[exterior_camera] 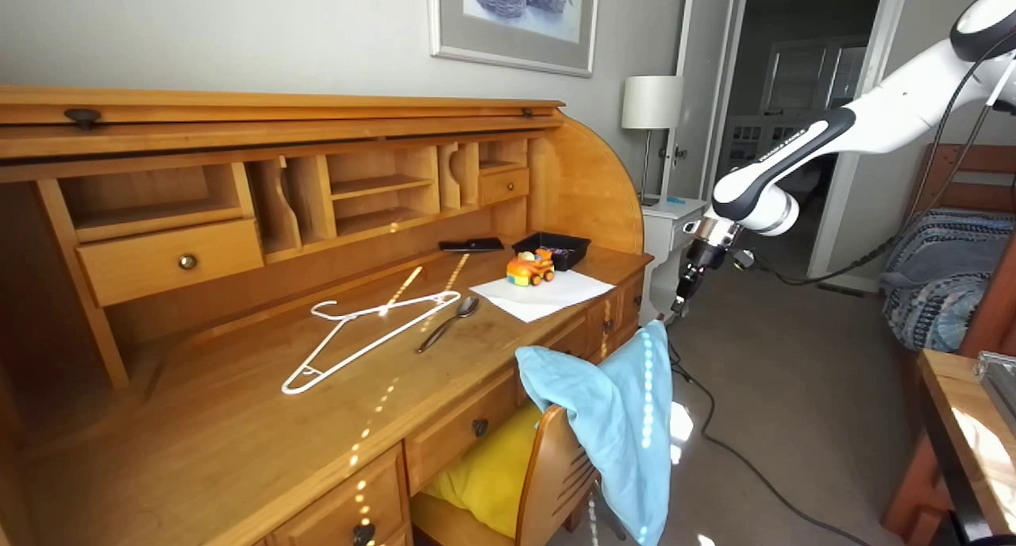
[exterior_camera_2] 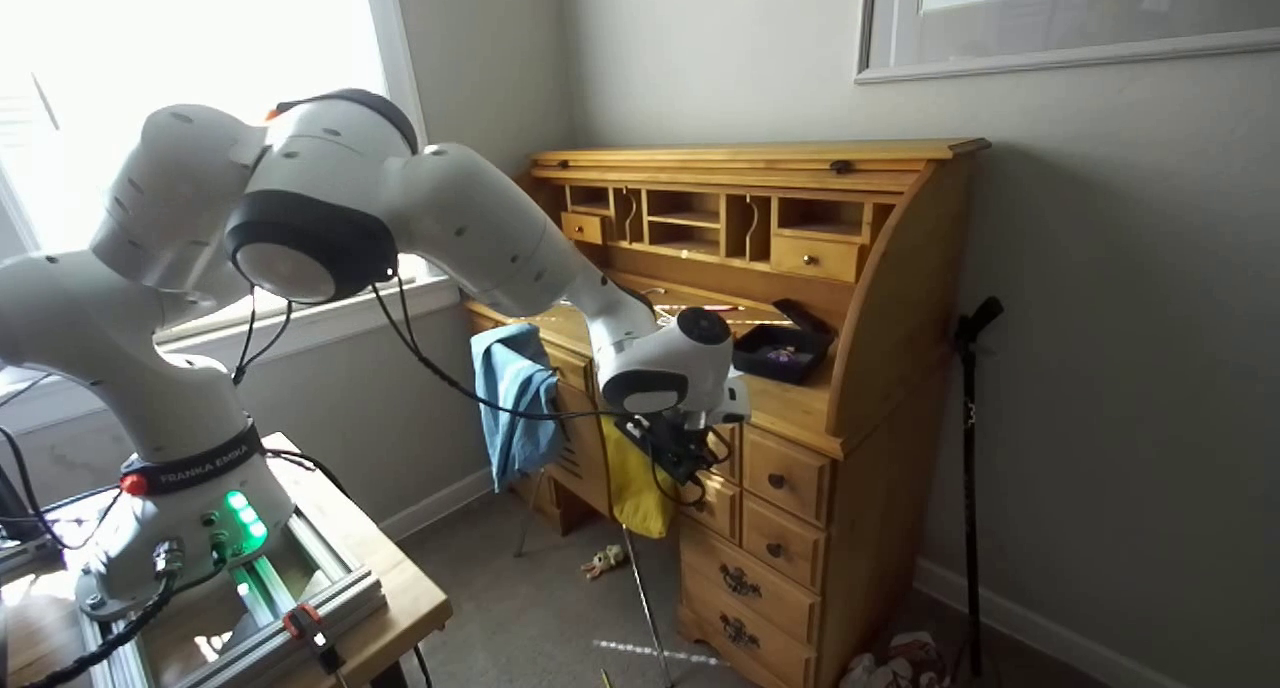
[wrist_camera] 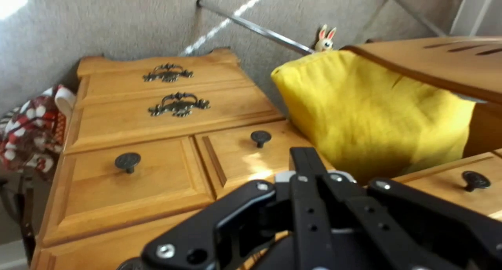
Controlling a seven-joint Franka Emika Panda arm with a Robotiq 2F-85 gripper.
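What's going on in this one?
A robot arm has its gripper in front of the drawers of a wooden desk; the gripper looks shut, with nothing visible in it. On the desk, an orange toy truck sits on white paper near a black tray. A light blue cloth hangs over the chair, which has a yellow cushion on it.
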